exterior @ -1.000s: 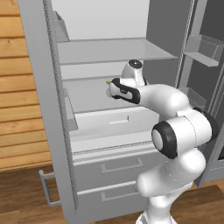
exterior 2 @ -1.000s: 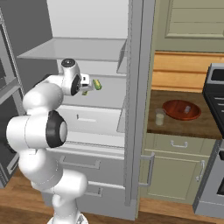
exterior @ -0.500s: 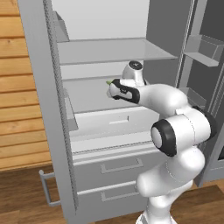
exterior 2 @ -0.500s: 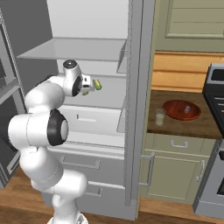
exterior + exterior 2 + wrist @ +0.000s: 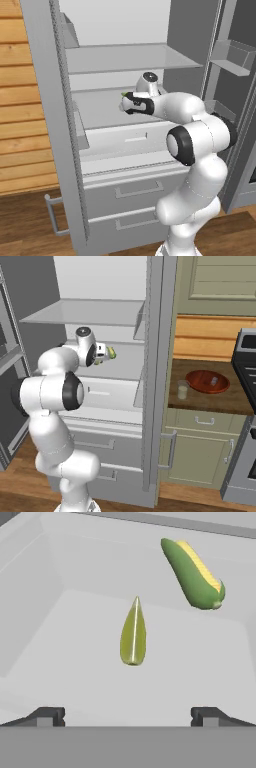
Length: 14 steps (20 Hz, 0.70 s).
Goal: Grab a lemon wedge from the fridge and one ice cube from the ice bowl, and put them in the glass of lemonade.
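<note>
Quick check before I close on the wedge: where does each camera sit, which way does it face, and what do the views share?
Left base view: behind-left, facing the open grey metal fridge; white arm rises lower right, gripper over a shelf.
Right base view: behind-right; arm lower left, plus reddish-brown ice bowl and small clear glass of lemonade on the wooden counter.
Hand view: along the open jaws at the yellow-green lemon wedge and a green-husked corn cob.
Shared: both base views show fridge and arm.

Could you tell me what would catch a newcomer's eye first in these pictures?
The white arm reaching into the open fridge, its gripper open over a shelf. In the hand view the lemon wedge lies just ahead of the fingertips, with an ear of corn beyond it. On the counter to the right sit the ice bowl and the glass of lemonade.
</note>
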Available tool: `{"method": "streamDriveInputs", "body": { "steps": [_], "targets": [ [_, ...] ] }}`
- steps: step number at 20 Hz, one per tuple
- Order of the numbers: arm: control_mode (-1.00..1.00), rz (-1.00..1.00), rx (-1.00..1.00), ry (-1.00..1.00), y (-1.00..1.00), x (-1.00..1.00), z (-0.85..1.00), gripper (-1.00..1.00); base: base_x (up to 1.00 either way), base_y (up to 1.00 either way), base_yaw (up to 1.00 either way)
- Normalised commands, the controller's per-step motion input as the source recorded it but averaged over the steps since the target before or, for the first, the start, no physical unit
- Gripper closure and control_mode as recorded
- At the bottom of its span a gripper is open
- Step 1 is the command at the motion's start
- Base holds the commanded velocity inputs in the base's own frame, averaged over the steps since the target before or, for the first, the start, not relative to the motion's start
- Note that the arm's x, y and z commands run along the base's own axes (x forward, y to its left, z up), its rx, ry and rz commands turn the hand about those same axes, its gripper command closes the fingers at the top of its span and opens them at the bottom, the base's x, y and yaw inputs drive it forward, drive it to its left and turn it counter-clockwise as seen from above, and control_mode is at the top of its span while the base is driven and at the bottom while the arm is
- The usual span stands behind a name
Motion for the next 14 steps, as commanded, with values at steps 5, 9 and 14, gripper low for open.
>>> {"method": "streamDriveInputs", "body": {
  "steps": [5, 9, 14],
  "targets": [
    [-1.0, 0.0, 0.0, 0.05, 0.02, 0.33, 0.0, -1.0, 0.0, 0.0, 0.0],
    [-1.0, 0.0, 0.0, 0.03, 0.0, 0.11, -0.09, -1.0, 0.0, 0.0, 0.0],
    [-1.0, 0.0, 0.0, 0.0, 0.0, 0.22, -0.22, -1.0, 0.0, 0.0, 0.0]
  ]
}}
